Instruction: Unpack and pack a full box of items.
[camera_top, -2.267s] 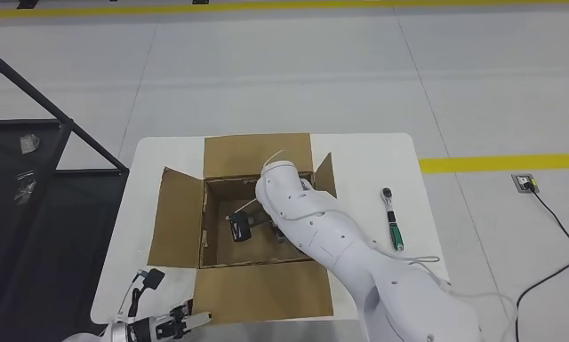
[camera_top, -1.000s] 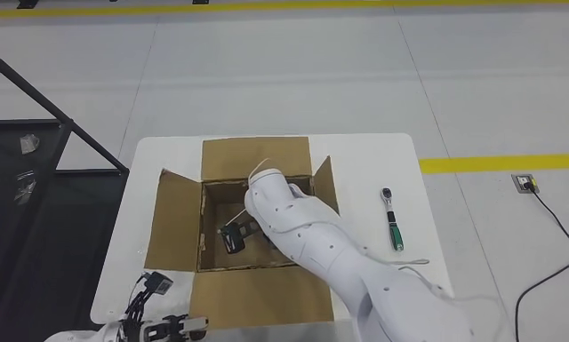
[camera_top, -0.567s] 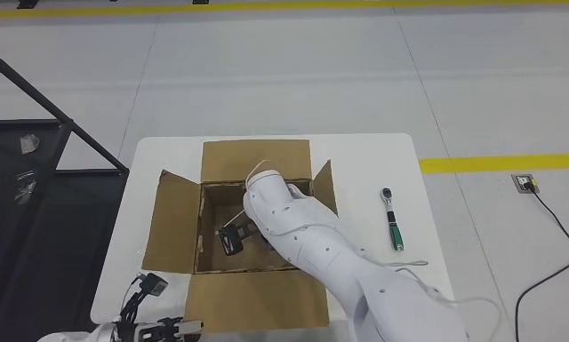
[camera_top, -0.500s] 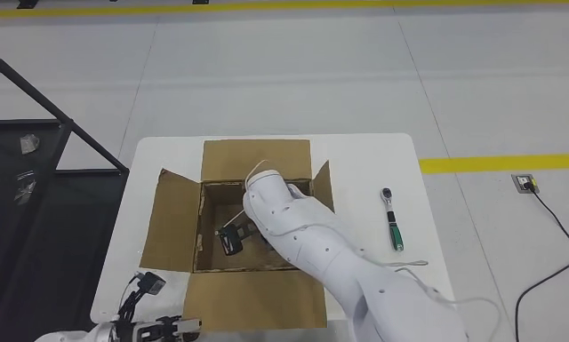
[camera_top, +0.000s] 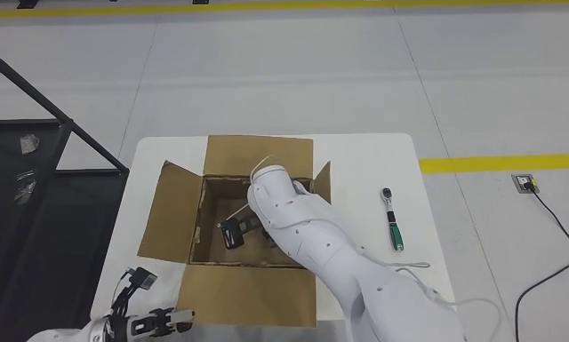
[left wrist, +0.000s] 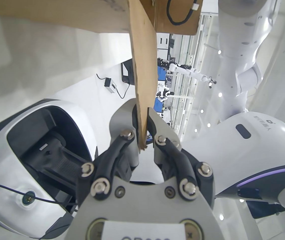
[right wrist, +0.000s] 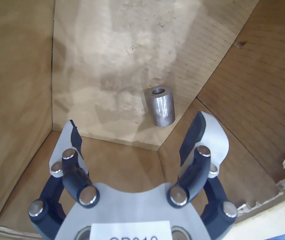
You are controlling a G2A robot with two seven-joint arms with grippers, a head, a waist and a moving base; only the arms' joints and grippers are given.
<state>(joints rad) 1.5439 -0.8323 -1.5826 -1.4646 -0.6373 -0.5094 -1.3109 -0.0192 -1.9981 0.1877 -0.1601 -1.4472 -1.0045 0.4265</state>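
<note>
- Here's the cardboard box [camera_top: 260,154] in the middle of the white tabletop [camera_top: 373,155], all four flaps splayed outward.
- The right arm is plunged down into the box from the robot's side, wrist well below the rim.
- The right gripper [right wrist: 135,126] hangs over the box floor with its jaws spread wide and nothing between them.
- Just beyond its fingertips, a small metal cylinder [right wrist: 160,106] lies on its side on the box floor. Its bored end faces sideways, and it sits close to a corner where two walls meet. It is apart from both fingers [right wrist: 192,136].
- On the other side, the left gripper [left wrist: 142,126] is pinched tight on the free edge of the near flap [left wrist: 142,58], cardboard sandwiched between both pads.
- From above, that near flap [camera_top: 249,293] runs out toward the robot at the tabletop's front edge, and the left gripper [camera_top: 182,317] is at its corner.
- To the right of the box, well apart from it, a ratchet wrench [camera_top: 392,219] with a green handle lies flat on the tabletop.
</note>
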